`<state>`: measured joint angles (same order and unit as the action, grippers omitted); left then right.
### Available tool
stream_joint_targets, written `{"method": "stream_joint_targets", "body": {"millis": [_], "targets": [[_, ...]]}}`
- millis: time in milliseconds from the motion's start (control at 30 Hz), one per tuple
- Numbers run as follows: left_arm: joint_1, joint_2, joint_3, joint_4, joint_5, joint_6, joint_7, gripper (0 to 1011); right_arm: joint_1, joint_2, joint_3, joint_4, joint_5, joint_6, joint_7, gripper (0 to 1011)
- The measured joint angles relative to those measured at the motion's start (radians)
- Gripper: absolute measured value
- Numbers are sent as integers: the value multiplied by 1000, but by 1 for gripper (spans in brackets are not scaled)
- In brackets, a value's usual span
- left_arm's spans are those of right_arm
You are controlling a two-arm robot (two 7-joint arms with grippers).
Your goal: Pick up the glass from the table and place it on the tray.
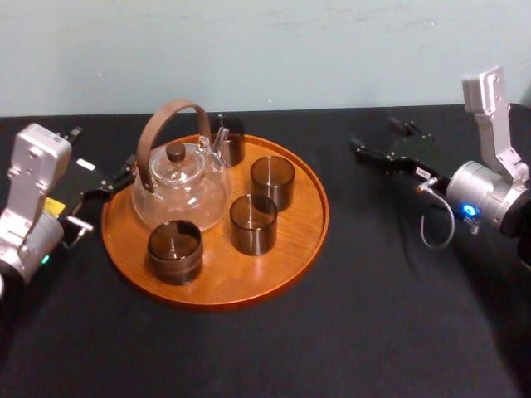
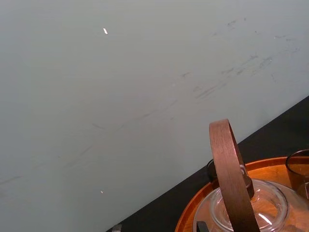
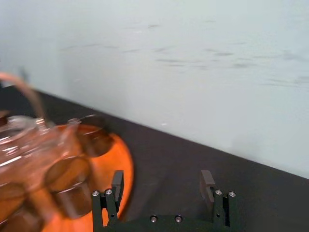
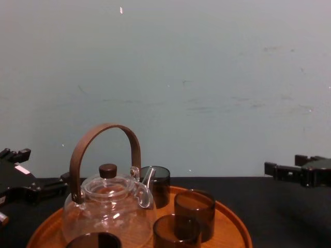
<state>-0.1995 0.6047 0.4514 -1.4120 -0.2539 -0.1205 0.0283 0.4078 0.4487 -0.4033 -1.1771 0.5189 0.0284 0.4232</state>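
I have the right gripper (image 1: 375,137) hanging over the table (image 1: 373,315), well to the right of the tray (image 1: 292,249). Its claw is spread wide with nothing in it, and its wrist camera shows both fingers (image 3: 117,181) far apart above the black tabletop.

The left gripper (image 1: 104,156) sits just off the tray's left rim, near the glass teapot (image 1: 178,191). It is also wide and empty.

Four smoky dark glasses stand upright on the tray. The front glass (image 1: 175,250) is before the teapot, the middle glass (image 1: 253,223) is to its right, and the right glass (image 1: 272,181) is just behind that. The back glass (image 1: 231,137) is partly hidden by the spout. I cannot tell which one the task means.
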Motion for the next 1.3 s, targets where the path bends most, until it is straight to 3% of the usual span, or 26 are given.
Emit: {"method": "stream_joint_targets", "body": {"millis": [233, 433, 1300], "targets": [[0, 0, 0, 0, 0, 0, 0, 1001, 9, -49, 25, 56, -41, -53, -76, 1002], [0, 0, 0, 0, 0, 0, 0, 1001, 8, -70, 34, 78, -72, -73, -106, 1002], [0, 0, 0, 0, 0, 0, 0, 1001, 9, -66, 31, 74, -67, -72, -98, 1002]]}}
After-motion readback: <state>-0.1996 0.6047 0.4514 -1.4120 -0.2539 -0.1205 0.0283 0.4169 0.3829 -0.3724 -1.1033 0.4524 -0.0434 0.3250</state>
